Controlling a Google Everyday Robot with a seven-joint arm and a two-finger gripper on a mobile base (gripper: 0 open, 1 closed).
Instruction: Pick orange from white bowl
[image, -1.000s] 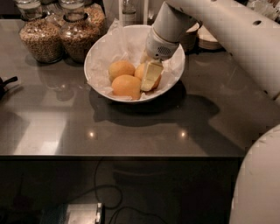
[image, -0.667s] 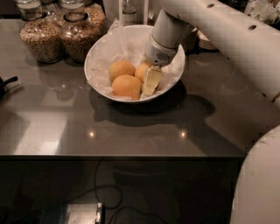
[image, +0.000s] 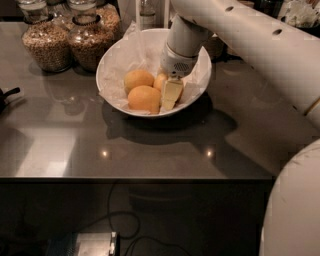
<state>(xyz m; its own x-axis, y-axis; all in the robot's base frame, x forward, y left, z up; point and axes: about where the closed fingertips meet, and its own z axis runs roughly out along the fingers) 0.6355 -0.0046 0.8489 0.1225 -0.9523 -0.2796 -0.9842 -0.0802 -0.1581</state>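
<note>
The white bowl (image: 112, 60), lined with crumpled white paper, stands on the dark counter at back centre. It holds three yellow-orange oranges. One (image: 138, 80) lies at the left, one (image: 144, 99) at the front, and a third (image: 160, 81) is partly hidden behind the gripper. My gripper (image: 169, 95) reaches down into the bowl from the upper right. Its cream tip sits right beside the third orange and against the front orange's right side. The white arm covers the bowl's back right rim.
Two glass jars of grain (image: 46, 42) (image: 90, 42) stand close behind the bowl at its left. A bottle (image: 146, 14) stands behind the bowl. A black object (image: 5, 97) pokes in at the left edge. The counter's front edge (image: 135, 177) runs across the middle.
The gripper has sunk slightly lower into the bowl beside the third orange. The oranges and the bowl have not moved.
</note>
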